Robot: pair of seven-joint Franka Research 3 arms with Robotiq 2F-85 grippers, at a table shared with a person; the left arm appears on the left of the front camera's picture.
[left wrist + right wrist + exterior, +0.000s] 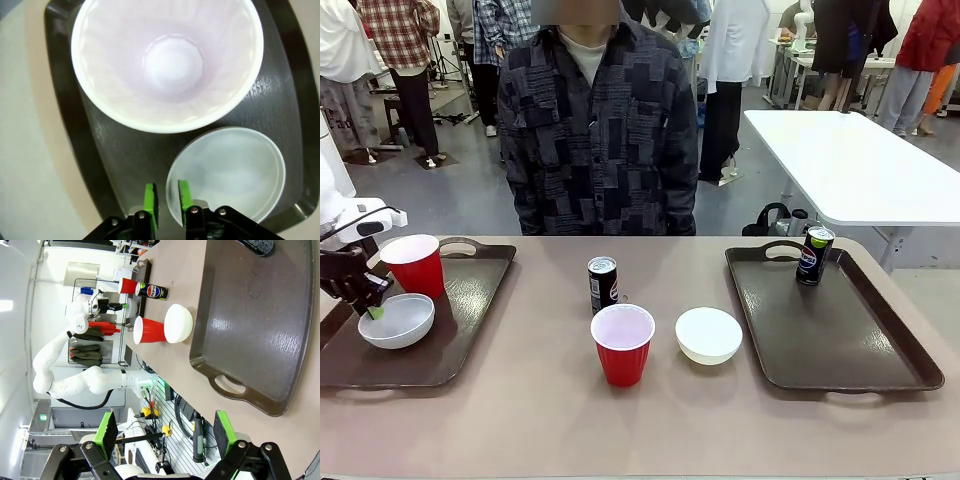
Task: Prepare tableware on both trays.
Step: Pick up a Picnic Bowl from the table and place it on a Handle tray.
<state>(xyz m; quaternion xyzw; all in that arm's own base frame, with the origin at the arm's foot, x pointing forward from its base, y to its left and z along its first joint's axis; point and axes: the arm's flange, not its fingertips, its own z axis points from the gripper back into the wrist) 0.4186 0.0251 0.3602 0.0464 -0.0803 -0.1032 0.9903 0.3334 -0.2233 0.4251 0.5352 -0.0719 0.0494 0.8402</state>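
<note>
On the left tray stand a red cup and a white bowl. My left gripper is closed narrowly over that bowl's near rim. From the left wrist, its green pads straddle the rim of the bowl, beside the cup seen from above. Between the trays stand a dark soda can, a second red cup and a second white bowl. The right tray carries a soda can. My right gripper hangs open off that tray's handle end.
A person in a dark patterned shirt stands at the far edge of the tan table. A white table is behind at the right. Most of the right tray's floor is bare.
</note>
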